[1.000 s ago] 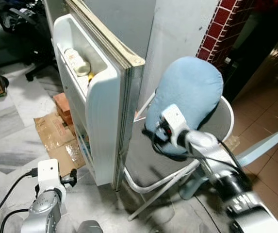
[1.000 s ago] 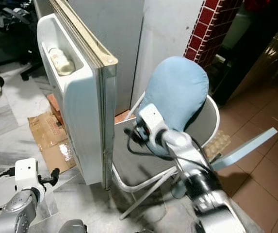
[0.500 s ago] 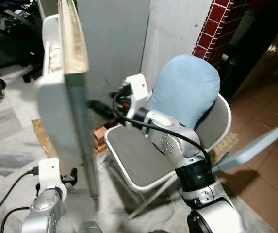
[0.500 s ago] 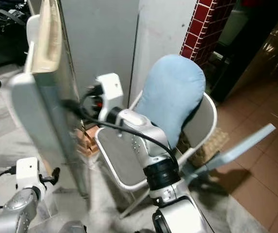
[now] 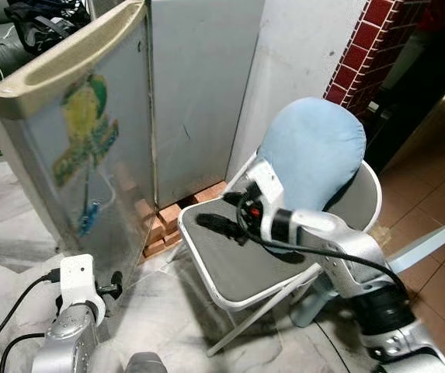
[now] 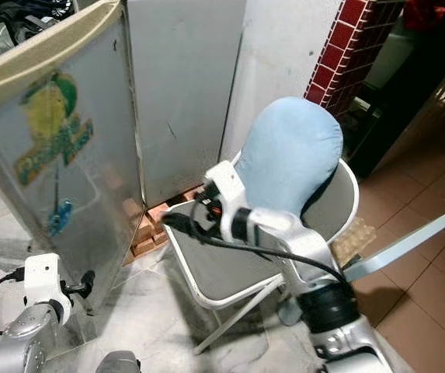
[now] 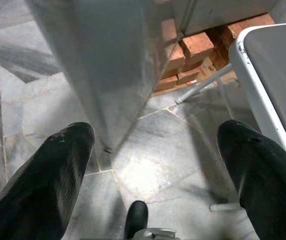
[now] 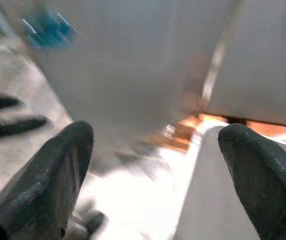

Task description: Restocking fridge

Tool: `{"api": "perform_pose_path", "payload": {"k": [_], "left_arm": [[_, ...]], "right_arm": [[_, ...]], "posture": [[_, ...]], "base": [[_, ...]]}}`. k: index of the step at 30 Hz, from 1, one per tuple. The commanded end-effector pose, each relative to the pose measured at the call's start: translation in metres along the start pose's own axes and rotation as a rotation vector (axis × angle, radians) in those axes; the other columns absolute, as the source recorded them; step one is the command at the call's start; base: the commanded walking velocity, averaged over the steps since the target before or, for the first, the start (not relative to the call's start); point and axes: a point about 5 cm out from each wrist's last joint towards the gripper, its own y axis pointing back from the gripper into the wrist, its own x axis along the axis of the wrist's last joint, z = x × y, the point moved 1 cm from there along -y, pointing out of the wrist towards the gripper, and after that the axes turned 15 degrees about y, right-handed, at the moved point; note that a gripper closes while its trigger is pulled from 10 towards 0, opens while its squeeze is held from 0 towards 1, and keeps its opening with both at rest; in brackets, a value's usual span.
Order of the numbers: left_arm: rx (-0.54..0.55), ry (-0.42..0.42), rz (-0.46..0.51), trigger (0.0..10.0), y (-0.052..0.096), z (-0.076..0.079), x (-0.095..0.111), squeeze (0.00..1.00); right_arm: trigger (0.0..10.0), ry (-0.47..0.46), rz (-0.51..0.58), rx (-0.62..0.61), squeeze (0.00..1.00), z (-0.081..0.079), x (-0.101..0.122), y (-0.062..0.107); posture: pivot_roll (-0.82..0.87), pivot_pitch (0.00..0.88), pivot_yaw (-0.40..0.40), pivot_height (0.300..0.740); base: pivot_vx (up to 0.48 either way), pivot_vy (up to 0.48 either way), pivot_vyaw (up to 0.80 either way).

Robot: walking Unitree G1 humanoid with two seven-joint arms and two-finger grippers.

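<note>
Silver right arm reaching over chair seat [image 5: 245, 264], right end effector [image 5: 206, 225] spread, left end effector [image 7: 152, 150] spread, low.

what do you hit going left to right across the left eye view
fridge door with the fruit sticker → bricks under the fridge → right claw over the grey folding chair's seat → light blue cushion → red brick wall

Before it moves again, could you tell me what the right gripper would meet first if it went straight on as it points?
Most likely the fridge door: the right gripper, open above the chair seat, points toward it, though depth is unclear.
</note>
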Motion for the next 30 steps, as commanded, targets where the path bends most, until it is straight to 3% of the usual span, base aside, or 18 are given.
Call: {"api": "perform_pose_path", "payload": {"k": [1, 4, 6, 8, 14, 19, 21, 25, 29, 30], "left_arm": [[-0.008, 0.021, -0.018, 10.0, 0.000, 0.002, -0.003, 0.00], [0.001, 0.054, -0.025, 10.0, -0.001, -0.002, -0.003, 0.00], [0.062, 0.049, 0.005, 10.0, -0.007, -0.018, 0.007, 0.00], [0.087, 0.055, 0.024, 10.0, -0.010, -0.026, 0.014, 0.00], [0.276, 0.065, 0.196, 10.0, -0.021, -0.083, 0.070, 0.00], [0.437, 0.103, 0.383, 10.0, -0.009, -0.128, 0.121, 0.00], [0.464, 0.115, 0.429, 10.0, -0.006, -0.136, 0.133, 0.00], [0.425, 0.085, 0.491, 10.0, -0.008, -0.126, 0.146, 0.00], [0.368, 0.071, 0.493, 10.0, -0.014, -0.100, 0.131, 0.00], [0.337, 0.076, 0.488, 10.0, -0.016, -0.085, 0.119, 0.00]], "right_arm": [[10.0, 0.068, -0.063, -0.055, 0.00, 0.005, -0.016, 0.002], [10.0, 0.080, -0.115, -0.144, 0.00, 0.011, -0.033, 0.008], [10.0, 0.056, -0.142, -0.245, 0.00, 0.017, -0.045, 0.017], [10.0, 0.060, -0.144, -0.261, 0.00, 0.018, -0.047, 0.020], [10.0, 0.054, -0.134, -0.350, 0.00, 0.023, -0.054, 0.031], [10.0, 0.042, -0.132, -0.414, 0.00, 0.027, -0.056, 0.035], [10.0, 0.034, -0.122, -0.435, 0.00, 0.027, -0.056, 0.036], [10.0, 0.012, -0.089, -0.476, 0.00, 0.026, -0.054, 0.037], [10.0, -0.008, -0.067, -0.500, 0.00, 0.025, -0.054, 0.037], [10.0, -0.012, -0.062, -0.506, 0.00, 0.025, -0.054, 0.037]], "posture": [[0.13, 0.000, -0.120, 0.716], [0.13, 0.000, -0.125, 0.716], [0.12, 0.000, -0.126, 0.716], [0.12, 0.000, -0.127, 0.716], [0.11, 0.000, -0.124, 0.716], [0.10, 0.000, -0.120, 0.716], [0.10, 0.000, -0.119, 0.716], [0.10, 0.000, -0.116, 0.716], [0.10, 0.000, -0.108, 0.716], [0.10, 0.000, -0.108, 0.716]], "base": [[0.000, 0.000, 0.00], [0.000, 0.000, 0.00], [0.000, 0.000, 0.00], [0.000, 0.000, 0.00], [0.000, 0.000, 0.00], [0.000, 0.000, 0.00], [0.000, 0.000, 0.00], [0.000, 0.000, 0.00], [0.000, 0.000, 0.00], [0.000, 0.000, 0.00]]}}
